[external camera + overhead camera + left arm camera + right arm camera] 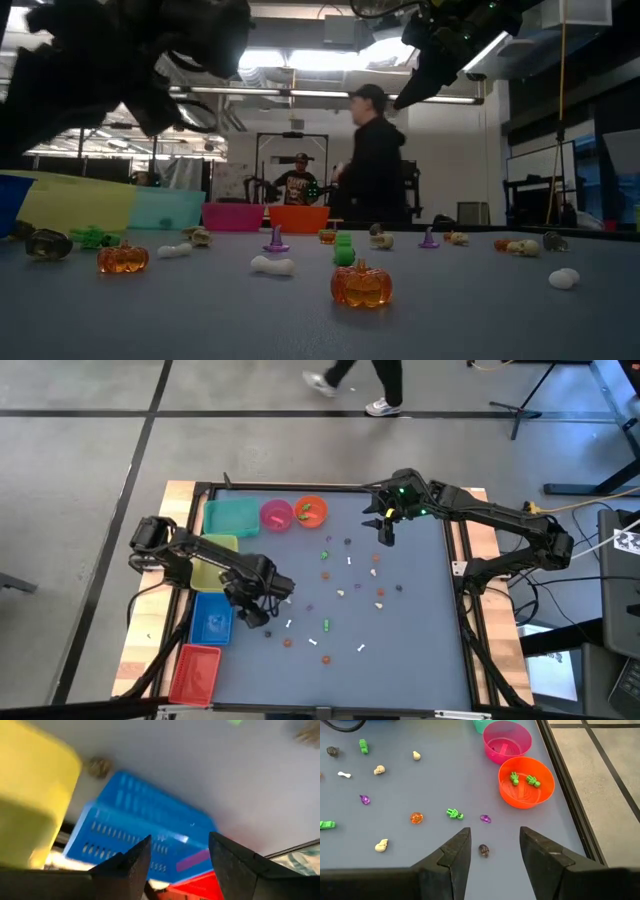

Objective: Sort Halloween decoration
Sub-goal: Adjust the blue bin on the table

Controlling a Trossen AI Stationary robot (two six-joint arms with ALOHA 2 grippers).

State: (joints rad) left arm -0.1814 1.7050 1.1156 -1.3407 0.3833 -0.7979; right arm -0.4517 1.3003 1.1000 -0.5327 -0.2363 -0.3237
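Small Halloween decoration pieces lie scattered on the grey mat (400, 630): an orange pumpkin (361, 284), a white bone (272, 265), a green skeleton (454, 813) and a purple piece (485, 818). Two green pieces (524, 780) lie in the orange bowl (540, 795). My left gripper (262, 614) hangs open beside the blue bin (145, 827), with nothing between its fingers (180, 845). My right gripper (495, 832) is open, raised above the mat's far right part (386, 535). A dark piece (483, 850) lies on the mat below the gap.
Along the mat's left side stand a teal bin (232, 515), a yellow bin (215, 560), the blue bin (212, 620) and a red bin (195, 670). A pink bowl (277, 514) sits next to the orange bowl (311, 511). People show beyond the far edge (375, 160).
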